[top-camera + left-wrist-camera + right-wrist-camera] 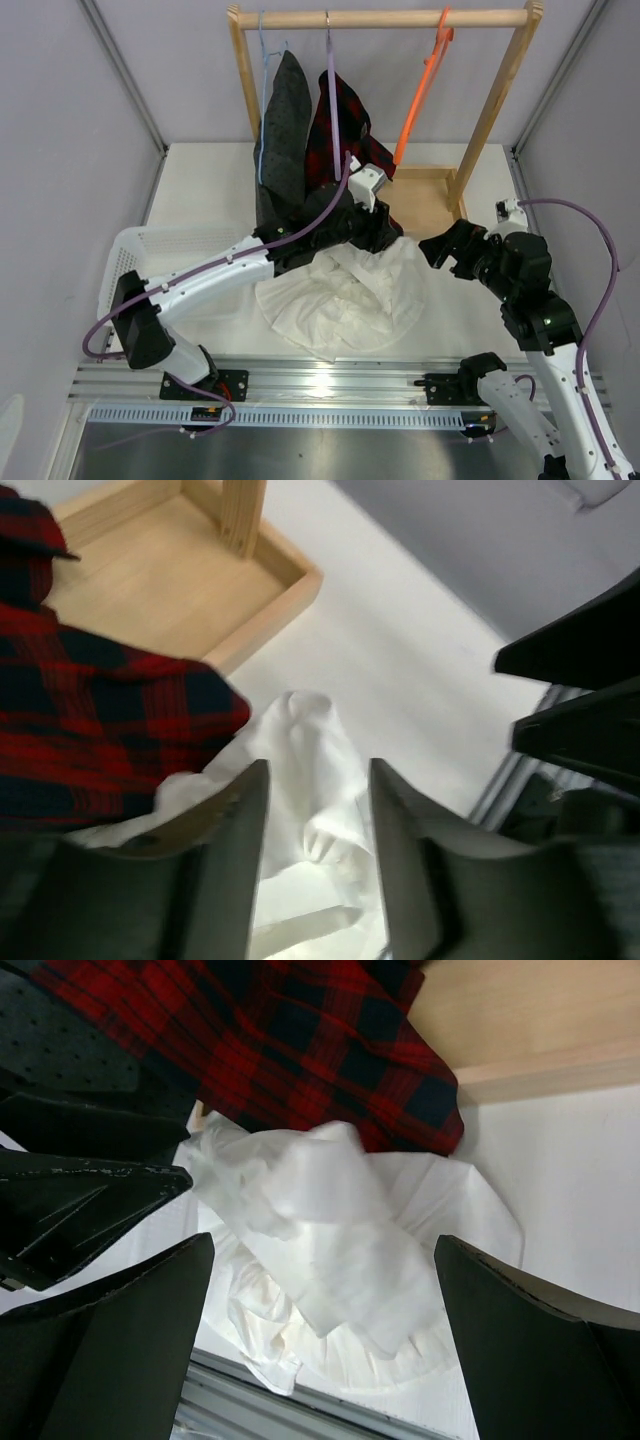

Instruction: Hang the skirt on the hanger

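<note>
The white skirt lies spread on the table, with one fold drawn up toward my left gripper. In the left wrist view the jaws stand a narrow gap apart with skirt fabric bunched between and beside them. The right wrist view shows that fold rising to the left fingers. My right gripper is wide open and empty, just right of the skirt. The orange hanger hangs bare on the rail, above and behind both grippers.
A wooden rack stands at the back, with a wooden base tray. A purple hanger carries a red-black plaid shirt. A light blue hanger carries a dark grey garment. A white basket sits at the left.
</note>
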`<state>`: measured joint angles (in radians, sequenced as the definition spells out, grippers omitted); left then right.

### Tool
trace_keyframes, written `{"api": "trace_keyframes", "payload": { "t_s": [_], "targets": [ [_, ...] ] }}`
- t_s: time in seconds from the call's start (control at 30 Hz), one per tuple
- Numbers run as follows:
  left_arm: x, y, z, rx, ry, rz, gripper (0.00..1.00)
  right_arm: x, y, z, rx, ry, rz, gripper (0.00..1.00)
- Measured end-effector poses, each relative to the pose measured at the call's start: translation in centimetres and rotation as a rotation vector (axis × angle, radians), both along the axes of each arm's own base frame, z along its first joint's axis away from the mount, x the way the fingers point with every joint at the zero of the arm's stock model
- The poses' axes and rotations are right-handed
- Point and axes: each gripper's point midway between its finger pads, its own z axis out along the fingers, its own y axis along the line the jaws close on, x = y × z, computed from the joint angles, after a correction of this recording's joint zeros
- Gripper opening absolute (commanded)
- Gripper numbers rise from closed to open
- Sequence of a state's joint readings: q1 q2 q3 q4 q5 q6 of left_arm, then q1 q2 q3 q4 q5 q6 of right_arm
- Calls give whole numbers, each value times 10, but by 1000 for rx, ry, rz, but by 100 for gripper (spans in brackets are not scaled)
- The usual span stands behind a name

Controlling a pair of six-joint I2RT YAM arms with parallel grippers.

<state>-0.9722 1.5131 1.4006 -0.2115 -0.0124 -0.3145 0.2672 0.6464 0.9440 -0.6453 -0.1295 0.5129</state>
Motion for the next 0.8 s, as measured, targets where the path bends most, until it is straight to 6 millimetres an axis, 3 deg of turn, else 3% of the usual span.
{"api": "trace_keyframes", "payload": {
  "t_s": [0.07, 0.17, 0.27, 0.3, 0.37, 0.5, 0.6, 0.8],
  "targets": [
    [0, 2, -12, 33, 5, 17, 65, -3, 1, -9, -3, 19, 5, 97],
    [-1, 15, -14, 46, -9, 64, 66, -7, 6, -23, -9, 49, 28, 86],
    [-6, 44, -10, 56, -24, 127, 61, -13, 14, -33, -22, 68, 61, 77],
    [-9, 55, -6, 50, -33, 149, 57, -15, 19, -37, -30, 73, 78, 67],
    [-17, 77, 2, 22, -45, 188, 50, -22, 29, -44, -46, 82, 120, 59],
    [-30, 112, -4, 12, -39, 253, 37, -36, 52, -69, -97, 118, 197, 57],
    [-35, 130, -32, 53, -4, 294, 31, -47, 68, -95, -159, 155, 239, 56],
    [-40, 147, -121, 262, 118, 355, 24, -57, 79, -137, -265, 221, 241, 51]
  ]
}}
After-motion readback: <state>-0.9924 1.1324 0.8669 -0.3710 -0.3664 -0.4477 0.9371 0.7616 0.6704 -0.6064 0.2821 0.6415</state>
